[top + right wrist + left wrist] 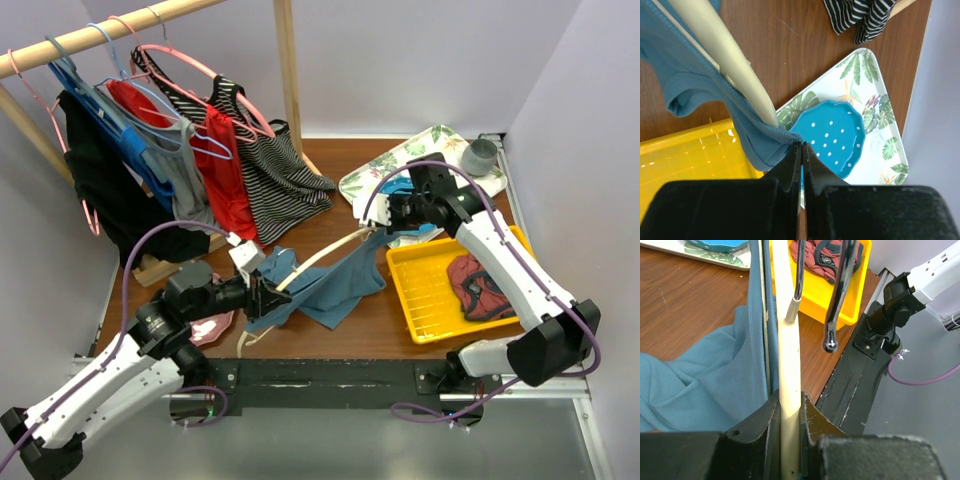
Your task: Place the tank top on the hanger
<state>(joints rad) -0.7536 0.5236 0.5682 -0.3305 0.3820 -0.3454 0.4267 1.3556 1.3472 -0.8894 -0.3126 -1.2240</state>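
text: none legible | labels: none | numbers: none | signs: none

Hook (840, 290) of hanger (789, 365) cut off by top edge, left wrist view. Hanger's lower end hidden inside my left end effector (790, 407). Red garment (812, 255) cropped too.

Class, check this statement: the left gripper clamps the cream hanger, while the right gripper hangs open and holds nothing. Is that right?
Not quite. The left gripper does clamp the hanger, but the right gripper is shut, pinching the edge of the tank top, as the right wrist view shows.
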